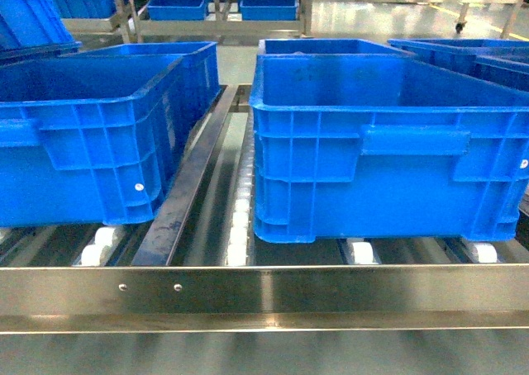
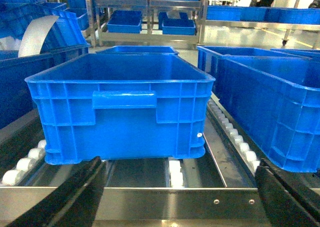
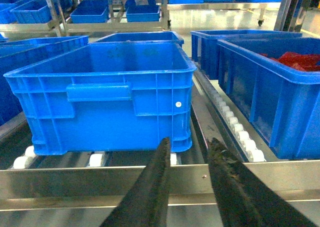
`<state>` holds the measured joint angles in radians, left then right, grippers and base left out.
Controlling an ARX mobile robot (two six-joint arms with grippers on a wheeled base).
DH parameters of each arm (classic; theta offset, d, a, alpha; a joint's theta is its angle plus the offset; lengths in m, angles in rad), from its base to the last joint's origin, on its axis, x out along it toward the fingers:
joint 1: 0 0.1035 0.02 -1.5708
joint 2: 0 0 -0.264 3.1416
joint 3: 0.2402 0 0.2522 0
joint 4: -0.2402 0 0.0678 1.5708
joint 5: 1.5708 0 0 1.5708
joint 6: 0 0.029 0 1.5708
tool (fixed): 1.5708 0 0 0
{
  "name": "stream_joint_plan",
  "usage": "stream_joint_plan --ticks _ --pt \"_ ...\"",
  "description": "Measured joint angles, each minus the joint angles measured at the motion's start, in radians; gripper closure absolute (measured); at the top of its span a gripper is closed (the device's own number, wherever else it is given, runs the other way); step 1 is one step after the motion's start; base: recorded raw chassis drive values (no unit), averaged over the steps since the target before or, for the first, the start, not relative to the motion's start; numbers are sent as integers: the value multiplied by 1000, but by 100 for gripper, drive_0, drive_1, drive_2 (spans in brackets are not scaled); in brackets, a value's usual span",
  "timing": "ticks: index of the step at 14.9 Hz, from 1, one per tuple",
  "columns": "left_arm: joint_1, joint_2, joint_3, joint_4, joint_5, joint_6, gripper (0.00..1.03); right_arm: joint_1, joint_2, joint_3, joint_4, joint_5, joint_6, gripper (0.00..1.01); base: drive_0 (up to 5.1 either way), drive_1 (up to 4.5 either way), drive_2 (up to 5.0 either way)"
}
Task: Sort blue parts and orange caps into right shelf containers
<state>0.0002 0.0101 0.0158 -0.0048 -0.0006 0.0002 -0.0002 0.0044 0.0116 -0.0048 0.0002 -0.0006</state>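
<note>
Stainless rails of the right shelf (image 1: 264, 296) are running across the foreground of all three views, with white rollers (image 1: 238, 226) showing behind the front bar. Neither arm is appearing in the head view; only the wrist cameras are showing the grippers. The left gripper (image 2: 180, 197) is standing with its dark fingers (image 2: 75, 192) far apart at the two lower corners of its view, nothing between them. The right gripper (image 3: 187, 187) is holding its fingers (image 3: 150, 192) close, a narrow gap left and nothing in it.

Just beyond the bar, the containers (image 1: 388, 156) are sitting on the rollers. The head view is showing two large ones side by side, a dark divider rail (image 1: 186, 189) lying between them. The right wrist view is the only one revealing red material (image 3: 300, 61) lying in a neighbouring bin at its right. Farther back, more blue bins (image 2: 125, 22) are resting on other racks. No blue parts or orange caps are showing anywhere.
</note>
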Motion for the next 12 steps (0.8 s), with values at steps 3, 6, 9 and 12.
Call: stream_joint_plan --ticks 3,6,9,12 --pt "0 0 0 0 0 0 5 0 0 0 0 0 0 37 0 0 0" --pt "0 0 0 0 0 0 5 0 0 0 0 0 0 2 0 0 0" --pt "0 0 0 0 0 0 5 0 0 0 0 0 0 3 0 0 0" --pt "0 0 0 0 0 0 5 0 0 0 0 0 0 3 0 0 0"
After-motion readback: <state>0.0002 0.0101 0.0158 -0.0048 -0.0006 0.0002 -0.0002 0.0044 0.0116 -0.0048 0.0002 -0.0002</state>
